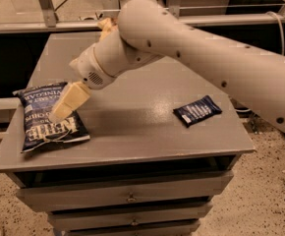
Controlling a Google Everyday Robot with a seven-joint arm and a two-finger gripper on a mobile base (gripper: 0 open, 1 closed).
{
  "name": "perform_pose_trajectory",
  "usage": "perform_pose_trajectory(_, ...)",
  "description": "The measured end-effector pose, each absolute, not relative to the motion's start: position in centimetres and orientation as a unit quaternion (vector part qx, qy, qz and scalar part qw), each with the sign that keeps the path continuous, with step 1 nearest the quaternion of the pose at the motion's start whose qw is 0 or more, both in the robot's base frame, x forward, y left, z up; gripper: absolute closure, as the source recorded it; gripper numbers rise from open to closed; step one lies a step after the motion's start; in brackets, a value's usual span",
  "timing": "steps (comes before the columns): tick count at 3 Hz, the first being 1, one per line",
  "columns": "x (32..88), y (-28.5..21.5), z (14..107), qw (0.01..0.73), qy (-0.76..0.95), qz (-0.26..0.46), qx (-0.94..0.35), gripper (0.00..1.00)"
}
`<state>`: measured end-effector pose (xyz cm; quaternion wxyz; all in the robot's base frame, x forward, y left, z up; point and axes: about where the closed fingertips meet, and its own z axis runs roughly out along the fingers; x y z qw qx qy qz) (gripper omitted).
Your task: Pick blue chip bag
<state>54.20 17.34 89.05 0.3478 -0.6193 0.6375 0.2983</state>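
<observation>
The blue chip bag [46, 124] lies flat at the front left of the grey cabinet top [142, 127], a puffy navy bag with white "KETTLE" lettering. My gripper [60, 114] hangs from the white arm, with its cream tip directly over the middle of the bag, close above or touching it. The arm crosses the table from the upper right and hides the back of the top.
A small flat dark blue packet with white stripes [197, 110] lies at the right of the top. A brown and yellow bag [105, 27] peeks out behind the arm at the back. Drawers sit below the front edge.
</observation>
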Motion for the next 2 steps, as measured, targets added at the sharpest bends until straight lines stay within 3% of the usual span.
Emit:
perform_pose_trajectory(1, 54.1, 21.0, 87.3, 0.336, 0.635, 0.327, -0.615, 0.00)
perform_pose_trajectory(2, 54.1, 22.2, 85.6, 0.322, 0.645, 0.339, -0.605, 0.16)
